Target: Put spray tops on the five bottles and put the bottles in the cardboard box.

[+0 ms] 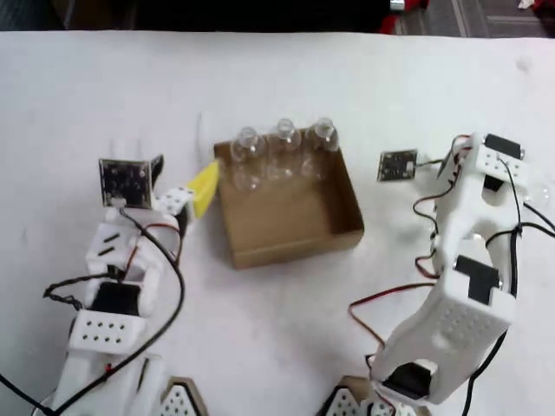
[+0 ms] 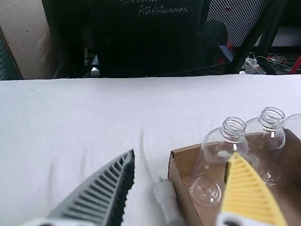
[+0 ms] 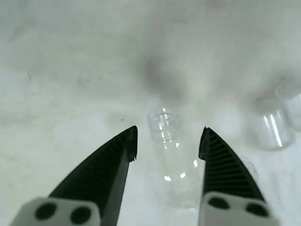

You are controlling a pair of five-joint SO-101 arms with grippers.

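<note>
The cardboard box (image 1: 290,227) sits mid-table. Three clear bottles (image 1: 282,147) with open necks stand along its far wall, the nearest bottle (image 2: 220,153) just inside the corner. My left gripper (image 2: 182,155) is open beside the box's far left corner, its yellow finger (image 1: 205,186) at the box wall. A white spray top (image 2: 164,200) lies on the table between its fingers, against the box's outside. My right gripper (image 3: 167,136) is open over the table right of the box. A clear uncapped bottle (image 3: 170,155) lies between its fingers. Another clear bottle (image 3: 275,127) lies off to the side.
The right arm (image 1: 473,234) stands folded to the right of the box, with red and black wires hanging along it. The white table (image 1: 277,78) stretches far behind the box to a dark edge.
</note>
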